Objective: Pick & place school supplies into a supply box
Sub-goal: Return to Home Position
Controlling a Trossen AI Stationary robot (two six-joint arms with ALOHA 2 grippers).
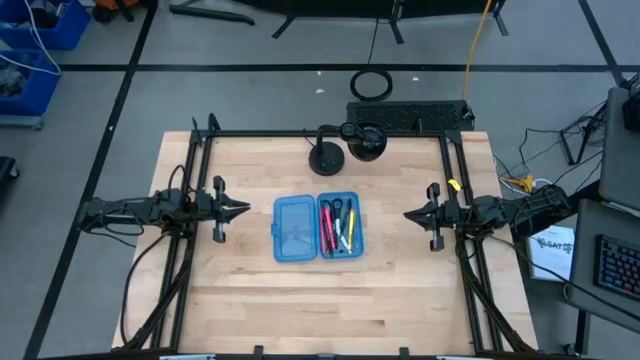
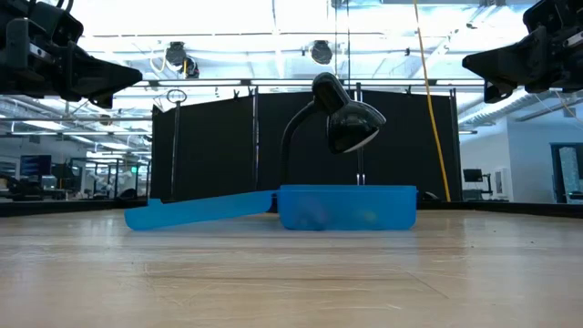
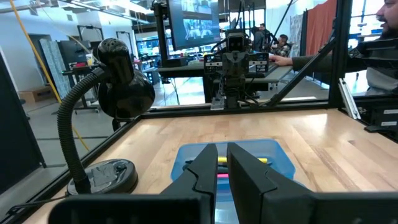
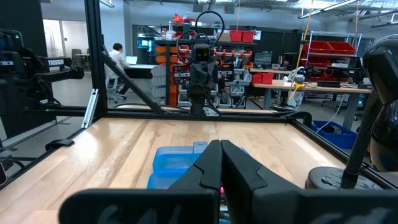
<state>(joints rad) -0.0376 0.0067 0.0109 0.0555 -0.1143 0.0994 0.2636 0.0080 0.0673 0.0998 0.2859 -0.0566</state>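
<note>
— Where's the supply box?
— Mid-table: translucent blue, hinged open, its two rounded halves lying side by side.
— And the school supplies?
— In the right half, pink, yellow and dark ones lying lengthwise

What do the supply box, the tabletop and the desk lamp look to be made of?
Supply box: translucent blue plastic, smooth; the pens show faintly through its wall in the low view. Tabletop: light wood, planked, matte, with visible grain. Desk lamp: black, with a ribbed flexible neck and shiny shade, probably metal or plastic.
</note>
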